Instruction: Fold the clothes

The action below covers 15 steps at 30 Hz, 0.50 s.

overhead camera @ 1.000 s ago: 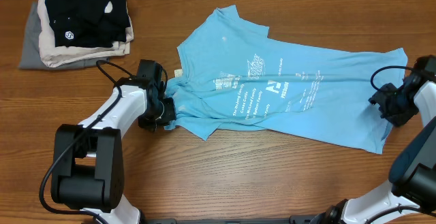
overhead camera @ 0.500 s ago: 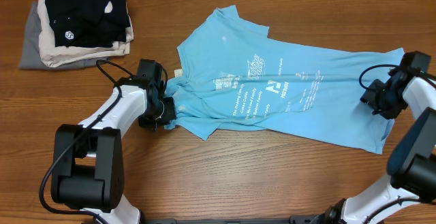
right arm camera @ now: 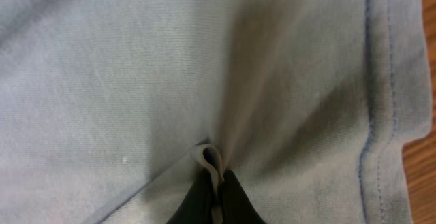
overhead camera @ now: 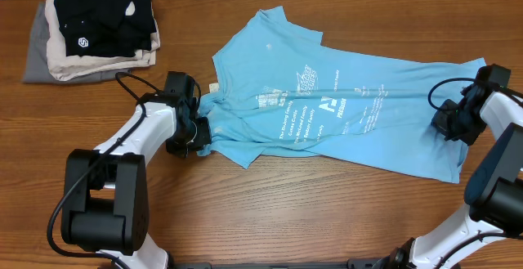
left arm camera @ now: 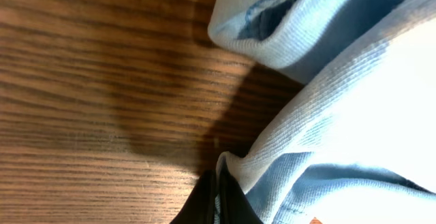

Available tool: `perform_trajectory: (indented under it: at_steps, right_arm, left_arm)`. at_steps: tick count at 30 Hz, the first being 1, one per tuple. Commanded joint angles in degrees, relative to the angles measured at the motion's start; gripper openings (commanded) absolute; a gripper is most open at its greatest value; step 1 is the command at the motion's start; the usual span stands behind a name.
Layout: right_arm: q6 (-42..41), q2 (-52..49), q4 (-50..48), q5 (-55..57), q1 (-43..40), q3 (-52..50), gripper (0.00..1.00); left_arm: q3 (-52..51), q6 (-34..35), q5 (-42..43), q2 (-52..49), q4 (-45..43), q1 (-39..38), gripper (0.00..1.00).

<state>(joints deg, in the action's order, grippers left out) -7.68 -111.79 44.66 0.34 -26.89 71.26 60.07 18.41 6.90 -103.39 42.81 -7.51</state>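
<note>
The clothes, a sky-blue T-shirt (overhead camera: 327, 105) with white lettering, lie spread across the table, collar to the left and hem to the right. My left gripper (overhead camera: 198, 132) is shut on the shirt's left edge by the collar; in the left wrist view its black fingertips (left arm camera: 228, 200) pinch a ribbed blue fold (left arm camera: 327, 115) just above the wood. My right gripper (overhead camera: 449, 123) is shut on a pinch of fabric near the hem; the right wrist view shows a small loop of cloth (right arm camera: 211, 159) squeezed between its fingertips (right arm camera: 197, 203), the stitched hem (right arm camera: 371, 115) to the right.
A stack of folded garments, black on beige and grey (overhead camera: 90, 28), sits at the back left corner. Bare wood table (overhead camera: 327, 212) lies in front of the shirt. A black cable (overhead camera: 131, 81) loops by the left arm.
The right gripper moved left onto the shirt near the hem and shut on a pinch of fabric. The left arm and the shirt's left side stayed still.
</note>
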Motion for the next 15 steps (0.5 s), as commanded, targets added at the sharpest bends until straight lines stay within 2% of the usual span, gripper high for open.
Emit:
perform_trajectory:
  at_steps: [1,5,15]
  right_arm:
    - [-2.6,-0.4,2.3,3.5,0.2,0.7,0.04]
    - [-6.8,0.5,6.1,3.7,0.2,3.4,0.04]
    - [-14.7,7.6,14.6,3.7,0.2,5.6,0.04]
  left_arm:
    - [2.1,-0.4,0.9,0.0,1.4,-0.2,0.04]
    - [6.1,-0.4,3.6,0.7,5.4,-0.2,0.04]
    - [13.0,-0.7,3.7,5.0,14.3,-0.5,0.04]
